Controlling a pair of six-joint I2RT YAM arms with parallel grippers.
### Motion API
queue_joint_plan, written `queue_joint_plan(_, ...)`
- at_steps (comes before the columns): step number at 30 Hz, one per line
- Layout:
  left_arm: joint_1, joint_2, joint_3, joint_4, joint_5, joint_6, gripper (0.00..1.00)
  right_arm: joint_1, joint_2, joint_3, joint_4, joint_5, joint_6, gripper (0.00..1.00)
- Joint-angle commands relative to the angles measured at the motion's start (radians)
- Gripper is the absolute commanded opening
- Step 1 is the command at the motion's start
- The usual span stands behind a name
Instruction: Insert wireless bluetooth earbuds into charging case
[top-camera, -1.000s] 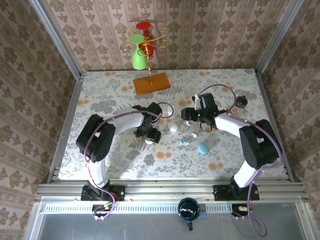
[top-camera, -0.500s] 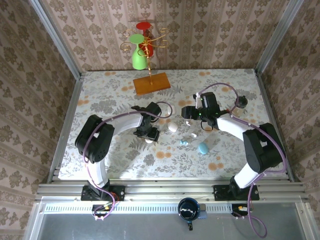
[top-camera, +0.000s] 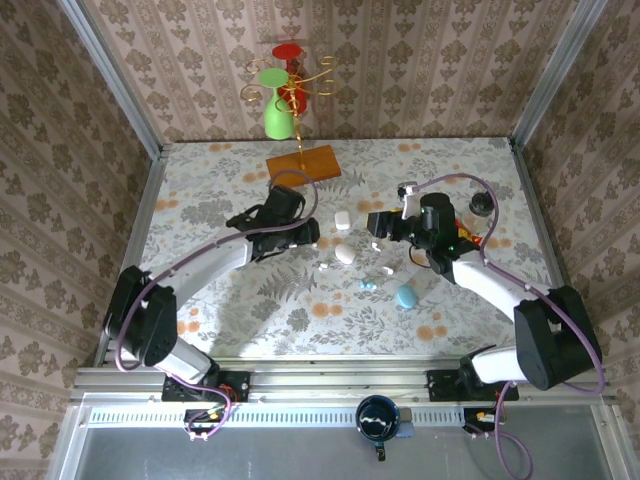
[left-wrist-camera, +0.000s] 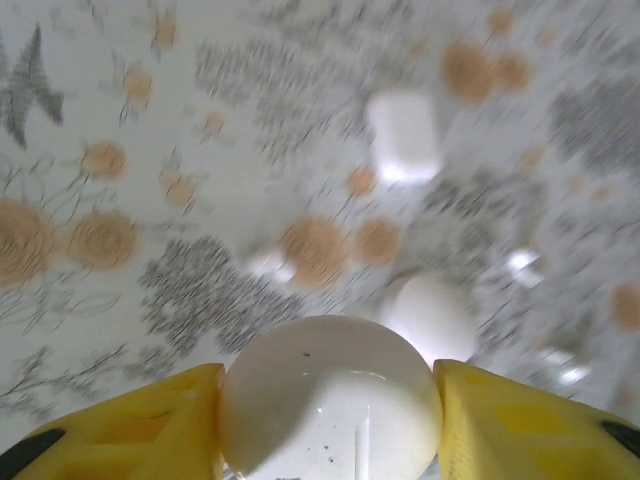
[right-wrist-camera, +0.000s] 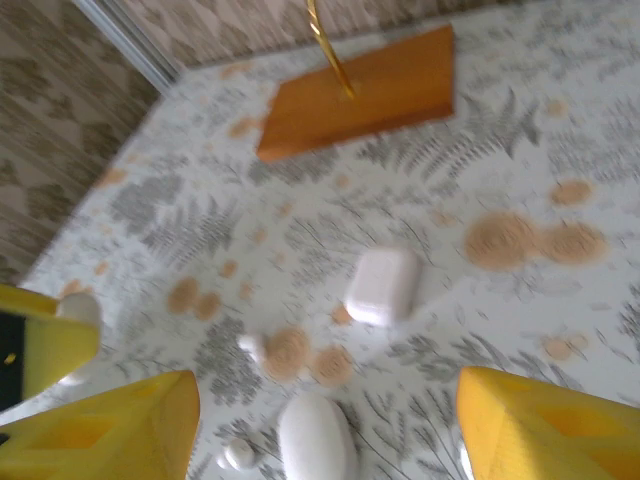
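Observation:
My left gripper (left-wrist-camera: 330, 400) is shut on a round white charging case (left-wrist-camera: 330, 390), which sits tight between its yellow fingers (left-wrist-camera: 150, 420) above the table. Past it lie an oval white case (left-wrist-camera: 430, 315), a square white case (left-wrist-camera: 404, 135) and a white earbud (left-wrist-camera: 268, 263). From above, the left gripper (top-camera: 303, 233) hangs left of the square case (top-camera: 342, 220) and the oval case (top-camera: 345, 254). My right gripper (top-camera: 378, 226) stands open and holds nothing. Its own view faces the oval case (right-wrist-camera: 316, 438), the square case (right-wrist-camera: 382, 285) and white earbuds (right-wrist-camera: 252, 347).
A pale blue case (top-camera: 406, 296) lies near the right arm, with a blue earbud (top-camera: 368, 286) and white earbuds (top-camera: 388, 270) beside it. A wooden base (top-camera: 303, 165) with a wire stand and green and red cups stands at the back. A small dark object (top-camera: 483, 205) sits at the right.
The left gripper has closed on the round white case, lifted it and carried it toward the back of the table. The right gripper shifted slightly and stayed open.

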Motion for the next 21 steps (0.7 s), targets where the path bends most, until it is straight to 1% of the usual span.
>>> queue_joint_plan(1,0.007,-0.044,-0.018,0.173,-0.040,-0.217,0.50,-0.005,-0.034,-0.058,0.234,-0.106,0.043,0.71)
queue_joint_plan(5,0.005,-0.083,-0.053,0.327,-0.044,-0.362,0.53,0.005,-0.037,-0.111,0.411,-0.206,0.076,0.71)
queue_joint_plan(8,0.005,-0.110,-0.069,0.393,-0.049,-0.427,0.49,0.053,-0.044,-0.126,0.459,-0.198,0.003,0.72)
queue_joint_plan(12,0.001,-0.148,-0.088,0.441,-0.043,-0.485,0.47,0.120,-0.025,-0.112,0.517,-0.198,-0.070,0.75)
queue_joint_plan(15,0.002,-0.171,-0.111,0.496,-0.013,-0.514,0.45,0.151,0.024,-0.070,0.567,-0.221,-0.050,0.76)
queue_joint_plan(21,0.017,-0.197,-0.125,0.515,0.038,-0.537,0.45,0.194,0.155,0.032,0.636,-0.236,-0.008,0.76)
